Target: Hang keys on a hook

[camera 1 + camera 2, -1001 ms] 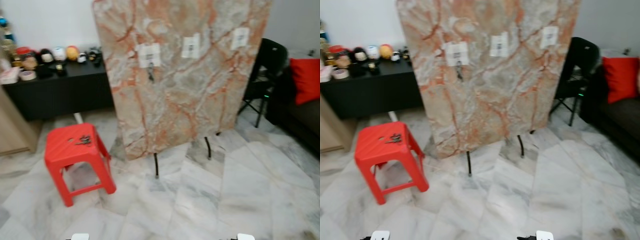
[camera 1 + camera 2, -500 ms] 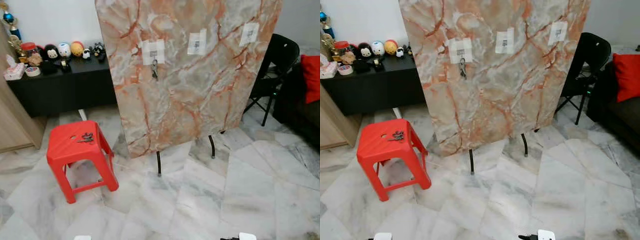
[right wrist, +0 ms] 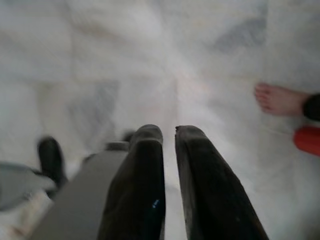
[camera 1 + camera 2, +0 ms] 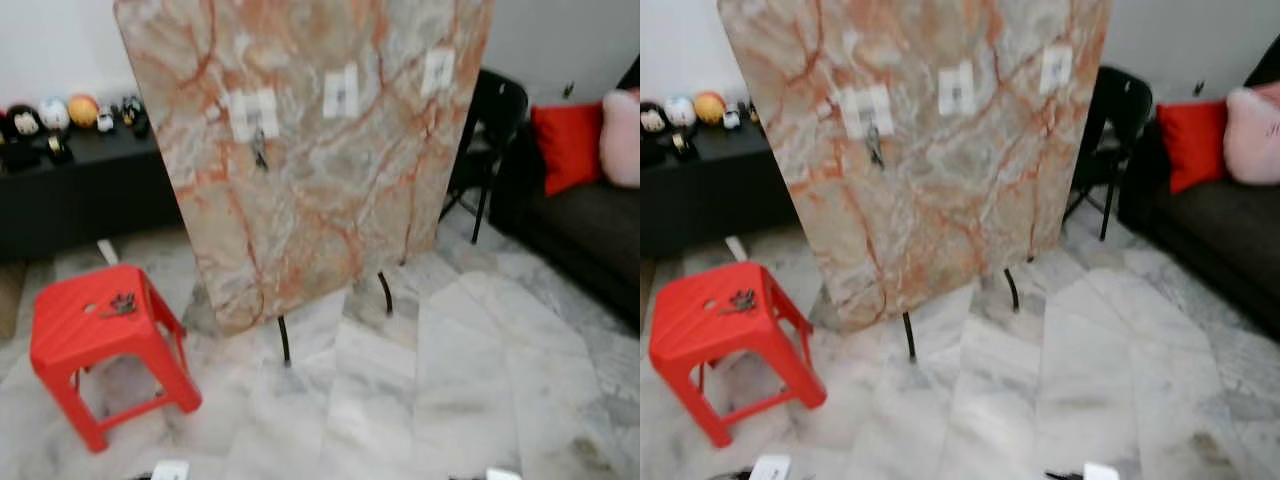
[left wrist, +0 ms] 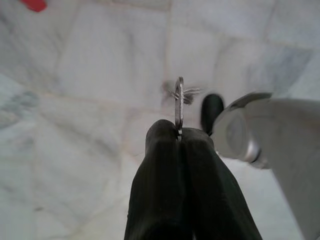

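Observation:
In the left wrist view my left gripper [image 5: 178, 132] is shut on a metal key ring [image 5: 179, 100], held edge-on above the marble floor. A tall orange-veined marble board [image 4: 320, 200] stands ahead on black legs. It carries three white hook patches: left [image 4: 252, 113], middle [image 4: 341, 92], right [image 4: 437, 70]. A bunch of keys [image 4: 259, 148] hangs from the left one. More keys [image 4: 122, 302] lie on a red plastic stool [image 4: 60, 335] to the board's left. My right gripper [image 3: 169, 131] hangs low over the floor, slightly open, with nothing between its fingers.
A black cabinet [image 4: 70, 195] with small toys stands at the back left. A black folding chair [image 4: 490, 110] and a dark sofa [image 4: 590, 240] with a red cushion [image 4: 567, 145] are on the right. A person's bare foot [image 3: 280, 99] is on the floor near my right gripper.
The whole picture has slid left and blurred, so the camera has turned right. More of the sofa shows now. Board, stool and keys stay where they were.

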